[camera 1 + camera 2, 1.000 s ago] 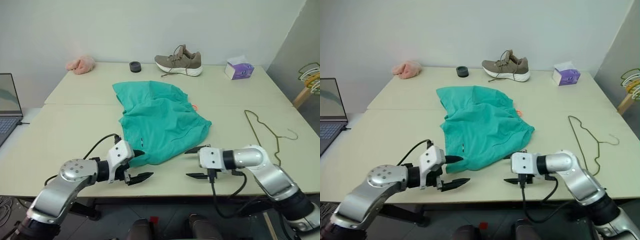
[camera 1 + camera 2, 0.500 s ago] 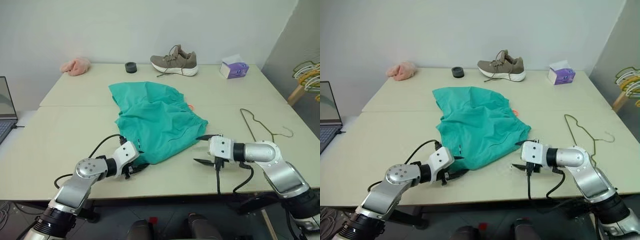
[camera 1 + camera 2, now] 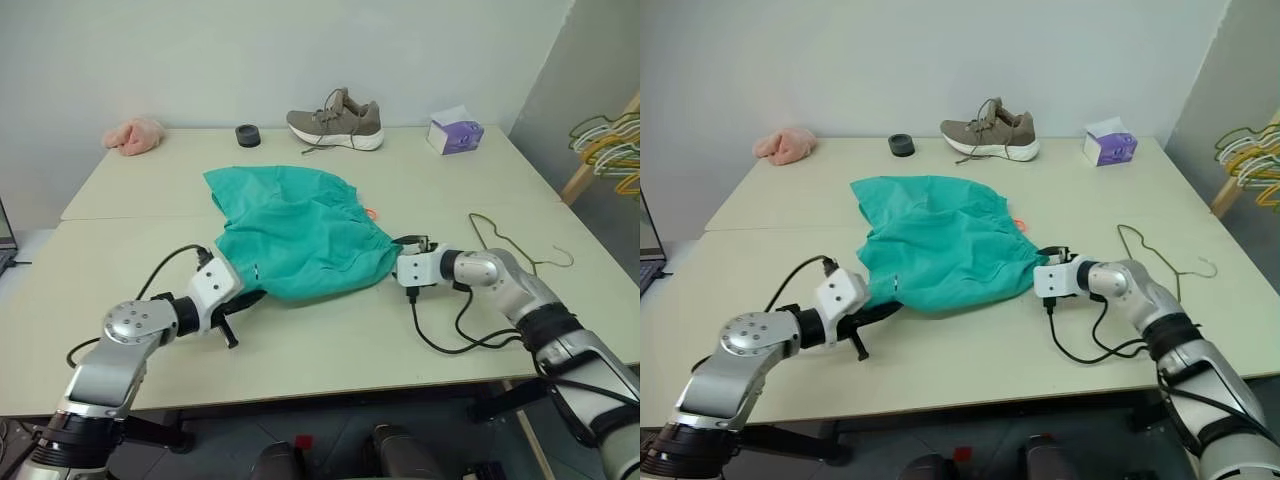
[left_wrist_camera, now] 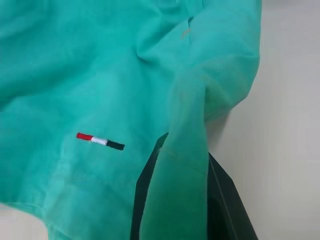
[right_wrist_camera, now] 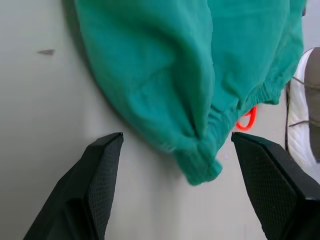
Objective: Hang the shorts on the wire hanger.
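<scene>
Both arms are now sitting closer to the shorts (image 3: 296,228) than a second ago: the left gripper (image 3: 248,296), then spread open short of the cloth, is now pinching the near left hem, and the right gripper (image 3: 400,258) is now reaching in from the bench edge to the cloth's right corner. Pale and wide, the bench (image 3: 330,335) is standing against a plain light wall, carrying a pink bundle (image 3: 133,134), a small black ring (image 3: 248,135), a grey-brown shoe (image 3: 336,119) and a purple tissue box (image 3: 453,133) along its far side. Crumpled at the bench's middle, the shorts are lying with a small orange loop (image 3: 370,211) peeking out on the right. To their right, well apart, the wire hanger (image 3: 500,244) is lying flat. Yellow and green hangers (image 3: 610,148) are bunching at the room's right edge. In the left wrist view the black fingers (image 4: 145,200) are closing tight on a fold of teal fabric. In the right wrist view the fingers (image 5: 102,172) are standing wide, straddling the gathered waistband corner without touching it.
</scene>
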`<control>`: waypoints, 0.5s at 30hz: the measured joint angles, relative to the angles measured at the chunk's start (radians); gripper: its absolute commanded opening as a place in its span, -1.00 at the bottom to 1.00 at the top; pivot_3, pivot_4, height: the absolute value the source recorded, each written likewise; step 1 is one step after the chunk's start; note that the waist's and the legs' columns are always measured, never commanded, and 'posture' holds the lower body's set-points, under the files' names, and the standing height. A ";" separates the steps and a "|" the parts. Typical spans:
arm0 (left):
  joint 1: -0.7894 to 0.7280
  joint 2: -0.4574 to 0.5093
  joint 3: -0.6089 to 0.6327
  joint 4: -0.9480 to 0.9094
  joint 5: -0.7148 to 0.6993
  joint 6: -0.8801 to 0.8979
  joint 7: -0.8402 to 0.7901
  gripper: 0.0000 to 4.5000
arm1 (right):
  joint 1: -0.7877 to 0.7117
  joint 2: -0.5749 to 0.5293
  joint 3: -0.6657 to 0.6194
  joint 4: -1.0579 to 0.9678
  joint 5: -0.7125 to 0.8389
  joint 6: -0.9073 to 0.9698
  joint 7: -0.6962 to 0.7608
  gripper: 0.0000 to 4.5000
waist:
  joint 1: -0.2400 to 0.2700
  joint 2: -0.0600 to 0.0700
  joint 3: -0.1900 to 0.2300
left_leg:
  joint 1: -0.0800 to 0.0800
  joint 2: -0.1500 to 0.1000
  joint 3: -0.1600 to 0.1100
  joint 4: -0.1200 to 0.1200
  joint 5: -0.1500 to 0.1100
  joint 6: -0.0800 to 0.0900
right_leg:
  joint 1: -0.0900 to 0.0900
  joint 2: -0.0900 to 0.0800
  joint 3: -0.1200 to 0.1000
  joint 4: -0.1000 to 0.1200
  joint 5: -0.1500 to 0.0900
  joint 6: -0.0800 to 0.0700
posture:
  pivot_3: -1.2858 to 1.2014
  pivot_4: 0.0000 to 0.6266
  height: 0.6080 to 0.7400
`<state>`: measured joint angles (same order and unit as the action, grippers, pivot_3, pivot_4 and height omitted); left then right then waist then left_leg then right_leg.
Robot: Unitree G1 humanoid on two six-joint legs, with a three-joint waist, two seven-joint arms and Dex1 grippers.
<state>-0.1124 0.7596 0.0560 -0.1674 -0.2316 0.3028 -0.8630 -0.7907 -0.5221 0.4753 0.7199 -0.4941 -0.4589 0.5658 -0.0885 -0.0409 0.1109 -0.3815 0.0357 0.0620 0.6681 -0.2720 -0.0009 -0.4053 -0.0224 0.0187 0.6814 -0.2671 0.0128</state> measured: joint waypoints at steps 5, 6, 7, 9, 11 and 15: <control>0.014 0.004 0.058 -0.027 -0.038 0.033 0.000 -1.00 | -0.086 0.103 0.027 0.166 -0.055 -0.037 -0.104 0.47 | 0.001 0.000 0.000 | 0.001 0.004 0.000 -0.001 0.002 -0.003 | 0.000 0.002 -0.001 0.000 0.001 -0.002 | 0.04 -0.81 1.00; 0.019 0.008 0.065 -0.028 -0.040 0.037 0.000 -1.00 | -0.097 0.116 0.032 0.192 -0.068 -0.041 -0.123 0.34 | 0.002 0.000 0.000 | 0.001 0.004 0.000 -0.001 0.002 -0.004 | 0.000 0.002 -0.001 0.001 0.002 -0.003 | 0.04 -0.81 1.00; 0.026 0.017 0.069 -0.028 -0.040 0.038 0.000 -1.00 | -0.108 0.127 0.038 0.222 -0.076 -0.048 -0.141 0.22 | 0.003 0.000 0.000 | 0.001 0.004 0.000 -0.001 0.003 -0.005 | 0.000 0.003 -0.001 0.001 0.002 -0.003 | 0.04 -0.81 1.00; 0.030 0.031 0.072 -0.028 -0.039 0.038 -0.001 -1.00 | -0.125 0.139 0.041 0.270 -0.085 -0.057 -0.168 -0.12 | 0.005 0.000 0.000 | 0.001 0.004 0.000 -0.002 0.005 -0.008 | 0.000 0.003 -0.002 0.001 0.002 -0.003 | 0.03 -0.81 1.00; 0.032 0.032 0.081 -0.027 -0.038 0.037 0.000 -1.00 | -0.139 0.135 0.040 0.299 -0.091 -0.070 -0.197 -0.44 | 0.009 0.000 0.000 | 0.000 0.004 -0.001 -0.002 0.005 -0.008 | 0.000 0.003 -0.002 0.000 0.002 -0.003 | 0.02 -0.81 1.00; 0.028 0.032 0.075 -0.024 -0.031 0.033 -0.001 -1.00 | -0.173 0.107 0.035 0.305 -0.092 -0.120 -0.245 -0.98 | 0.010 0.000 0.000 | 0.000 0.004 0.000 -0.003 0.005 -0.008 | -0.001 0.003 -0.002 0.000 0.002 -0.003 | 0.01 -0.80 1.00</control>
<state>-0.0846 0.7914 0.1314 -0.1917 -0.2630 0.3360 -0.8640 -0.9639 -0.4154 0.5106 1.0253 -0.5863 -0.5790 0.3210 -0.0788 -0.0406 0.1109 -0.3816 0.0398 0.0617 0.6655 -0.2673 -0.0092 -0.4062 -0.0199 0.0170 0.6814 -0.2651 0.0094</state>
